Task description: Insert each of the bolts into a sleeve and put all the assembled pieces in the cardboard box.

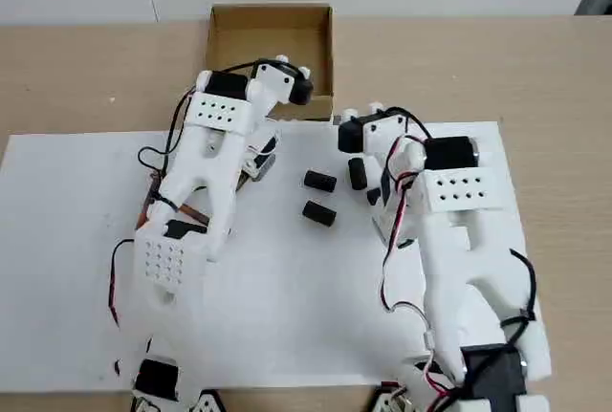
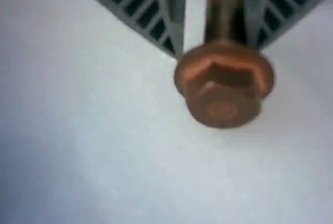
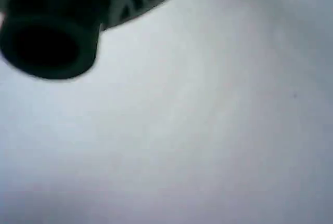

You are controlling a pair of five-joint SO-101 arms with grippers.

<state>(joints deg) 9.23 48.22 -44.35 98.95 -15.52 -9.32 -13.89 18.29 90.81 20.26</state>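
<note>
My left gripper [image 2: 218,42] is shut on a copper bolt [image 2: 223,86]. The shank runs up between the grey ribbed fingers [image 2: 156,21] and the hex head hangs just over the white paper. In the high view this gripper [image 1: 260,159] is below the cardboard box [image 1: 271,44]. My right gripper [image 1: 365,179] is shut on a black sleeve [image 3: 49,47], whose hollow end faces the wrist camera; it shows in the high view as the sleeve [image 1: 358,173]. Two more black sleeves [image 1: 320,182] [image 1: 319,213] lie loose on the paper between the arms.
A white paper sheet [image 1: 287,288] covers the wooden table [image 1: 555,68]. The open cardboard box stands at the sheet's far edge. Copper-coloured pieces [image 1: 194,215] show partly under the left arm. Cables hang along both arms.
</note>
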